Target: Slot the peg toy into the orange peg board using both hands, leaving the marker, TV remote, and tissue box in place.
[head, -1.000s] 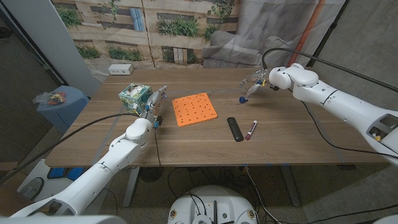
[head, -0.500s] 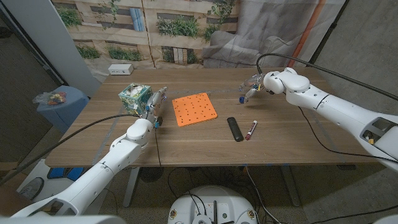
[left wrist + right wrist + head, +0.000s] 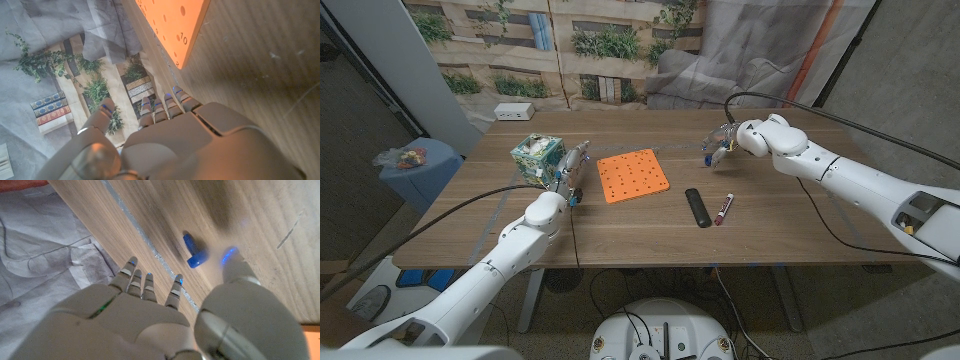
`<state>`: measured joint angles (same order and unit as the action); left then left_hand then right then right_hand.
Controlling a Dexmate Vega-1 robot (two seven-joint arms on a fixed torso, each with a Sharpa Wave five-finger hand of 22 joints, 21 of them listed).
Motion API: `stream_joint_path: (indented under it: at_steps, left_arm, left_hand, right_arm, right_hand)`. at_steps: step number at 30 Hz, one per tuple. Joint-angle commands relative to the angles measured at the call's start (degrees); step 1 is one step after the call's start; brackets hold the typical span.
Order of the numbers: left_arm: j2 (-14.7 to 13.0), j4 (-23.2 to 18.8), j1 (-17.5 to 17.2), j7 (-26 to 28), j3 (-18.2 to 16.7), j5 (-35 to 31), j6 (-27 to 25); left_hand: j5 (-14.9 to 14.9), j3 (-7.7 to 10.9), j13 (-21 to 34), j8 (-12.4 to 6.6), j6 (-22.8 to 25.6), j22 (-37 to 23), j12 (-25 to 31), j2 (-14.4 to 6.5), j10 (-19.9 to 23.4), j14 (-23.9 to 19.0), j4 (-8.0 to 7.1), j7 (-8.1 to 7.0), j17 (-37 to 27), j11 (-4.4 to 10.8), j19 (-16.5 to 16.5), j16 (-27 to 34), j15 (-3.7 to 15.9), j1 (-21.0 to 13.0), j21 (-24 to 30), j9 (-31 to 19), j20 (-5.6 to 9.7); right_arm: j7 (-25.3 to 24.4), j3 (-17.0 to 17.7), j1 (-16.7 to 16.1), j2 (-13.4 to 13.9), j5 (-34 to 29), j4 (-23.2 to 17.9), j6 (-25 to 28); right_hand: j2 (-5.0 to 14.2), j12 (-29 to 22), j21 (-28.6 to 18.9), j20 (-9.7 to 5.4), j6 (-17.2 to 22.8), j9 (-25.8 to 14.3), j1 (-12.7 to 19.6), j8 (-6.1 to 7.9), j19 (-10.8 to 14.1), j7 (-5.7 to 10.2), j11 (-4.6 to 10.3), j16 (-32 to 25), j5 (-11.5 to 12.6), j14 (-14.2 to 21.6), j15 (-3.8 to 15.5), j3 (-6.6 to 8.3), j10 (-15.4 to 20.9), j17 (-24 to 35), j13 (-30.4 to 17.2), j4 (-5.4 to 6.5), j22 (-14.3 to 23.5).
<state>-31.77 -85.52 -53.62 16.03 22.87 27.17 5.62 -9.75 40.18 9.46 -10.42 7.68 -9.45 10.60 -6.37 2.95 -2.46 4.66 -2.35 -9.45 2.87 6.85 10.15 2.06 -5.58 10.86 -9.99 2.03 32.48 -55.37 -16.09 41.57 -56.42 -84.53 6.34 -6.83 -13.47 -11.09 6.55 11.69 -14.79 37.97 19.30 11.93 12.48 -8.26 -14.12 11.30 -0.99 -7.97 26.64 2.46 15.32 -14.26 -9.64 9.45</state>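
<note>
The orange peg board (image 3: 633, 175) lies flat in the middle of the table, its holes showing. In the left wrist view a corner of the board (image 3: 175, 22) sits just beyond my fingertips. My left hand (image 3: 570, 168) stands beside the board's left edge, fingers stretched out, holding nothing. The small blue peg toy (image 3: 708, 159) lies on the wood to the right of the board. My right hand (image 3: 724, 139) hovers just above and behind it, fingers spread. The right wrist view shows the peg (image 3: 194, 252) lying between my thumb and fingers (image 3: 150, 287), untouched.
A green patterned tissue box (image 3: 537, 154) stands left of my left hand. The black TV remote (image 3: 697, 207) and a red marker (image 3: 724, 208) lie side by side in front of the peg. A white power strip (image 3: 514, 111) sits at the far left edge.
My right arm has swung left and brought its hand down over the blue peg. The left hand, board, remote, marker and tissue box have stayed still.
</note>
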Motion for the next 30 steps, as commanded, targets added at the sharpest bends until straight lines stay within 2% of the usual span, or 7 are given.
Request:
stream_joint_path:
  at_steps: [1, 7, 18, 30]
  left_arm:
    - [0.2, 0.2, -0.7, -0.4, 0.1, 0.5, 1.1]
    - [0.2, -0.2, -1.0, 0.0, 0.0, 0.6, 0.8]
    - [0.3, -0.1, -1.3, 0.0, 0.1, 0.8, 1.0]
    - [0.4, -0.2, -1.1, 0.3, 0.2, 0.8, 0.3]
  left_hand:
    - [-0.1, 0.36, 0.3, -0.21, 0.4, -0.3, 0.0, -3.6, 0.2, -0.5, -0.08, 0.29, -0.3, -0.12, 0.4, 0.1, 0.28, -0.7, 0.2, -0.1, 4.3]
    - [-0.1, 0.39, 0.3, -0.21, 0.4, -0.3, 0.0, -3.6, 0.2, -0.5, -0.15, 0.3, -0.3, -0.16, 0.4, 0.1, 0.34, -0.6, 0.2, -0.1, 4.33]
    - [-0.1, 0.46, 0.3, -0.19, 0.4, -0.3, 0.0, -3.5, 0.2, -0.5, -0.24, 0.25, -0.3, -0.21, 0.4, 0.0, 0.28, -0.6, 0.2, -0.2, 4.31]
    - [-0.1, 0.46, 0.3, -0.18, 0.4, -0.3, 0.0, -3.5, 0.2, -0.5, -0.28, 0.27, -0.3, -0.24, 0.5, 0.0, 0.33, -0.7, 0.2, -0.2, 4.34]
  right_arm:
    - [-0.1, -1.7, 1.2, -0.8, -3.8, 1.4, -1.1]
    - [-0.5, -2.0, 1.5, -1.1, -4.8, 1.9, -1.5]
    - [0.3, -2.0, 1.6, -2.0, -4.4, 2.9, -2.0]
    - [-0.3, -2.5, 2.6, -2.9, -3.1, 5.1, -2.4]
  right_hand:
    - [0.07, -0.1, -0.4, -0.21, 0.7, -0.2, 1.2, 0.53, 0.5, 0.03, 0.41, -0.2, 0.3, -0.1, 0.25, 0.33, 0.2, 0.1, -0.2, -0.38, 0.2]
    - [0.2, -0.1, -0.4, -0.64, 1.3, -0.3, 2.2, 1.0, 1.1, 0.05, 1.14, -0.2, 0.3, 0.0, 0.75, 0.59, 0.2, 0.1, -0.3, -0.5, 0.2]
    - [0.3, 0.0, -0.3, -0.79, 2.3, -0.5, 2.9, 1.63, 1.2, 0.01, 1.32, 0.0, 0.1, -0.3, 0.98, 0.73, -0.1, 0.1, -0.4, -0.44, 0.2]
    - [0.65, 0.1, -0.3, -1.08, 5.2, -1.0, 3.4, 3.26, 1.8, -0.09, 1.47, -0.1, -0.1, -0.1, 1.3, 0.83, -0.2, 0.3, -0.5, -0.12, 0.2]
